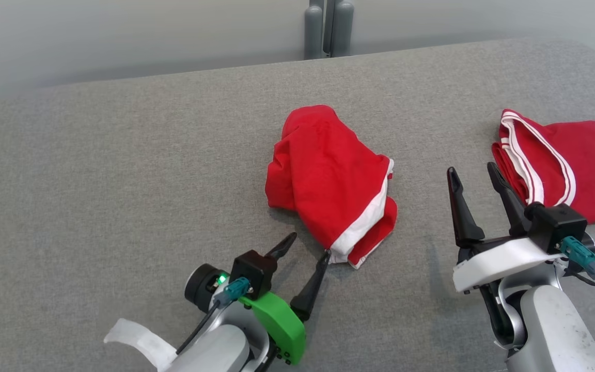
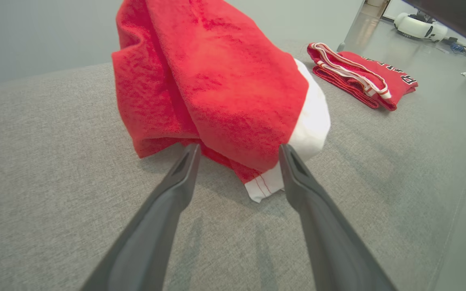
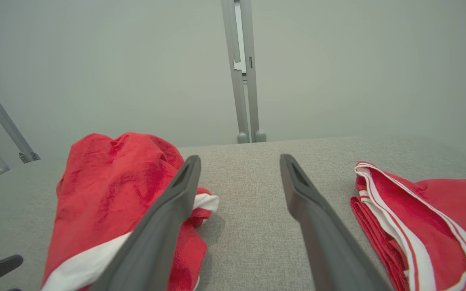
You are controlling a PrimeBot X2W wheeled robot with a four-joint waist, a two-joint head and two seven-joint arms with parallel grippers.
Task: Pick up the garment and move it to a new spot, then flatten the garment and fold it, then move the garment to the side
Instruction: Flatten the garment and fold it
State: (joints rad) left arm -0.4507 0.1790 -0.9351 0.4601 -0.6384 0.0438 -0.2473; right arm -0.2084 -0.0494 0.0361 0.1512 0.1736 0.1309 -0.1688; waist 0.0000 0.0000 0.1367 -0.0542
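The crumpled red garment [image 1: 328, 175], with a white band along one side, lies bunched near the middle of the grey worktop [image 1: 122, 181], well in from every edge. The left gripper [image 1: 308, 245] has its fingers spread wide at the garment's near corner, one fingertip right at the white hem, and pinches nothing. The right gripper [image 1: 471, 169], also spread and empty, stands between that garment and a folded red jersey [image 1: 561, 170] lying at the worktop's right edge.

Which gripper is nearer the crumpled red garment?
Left. The left gripper is at the white-trimmed corner of the crumpled red garment; the right gripper is apart, off to its right.
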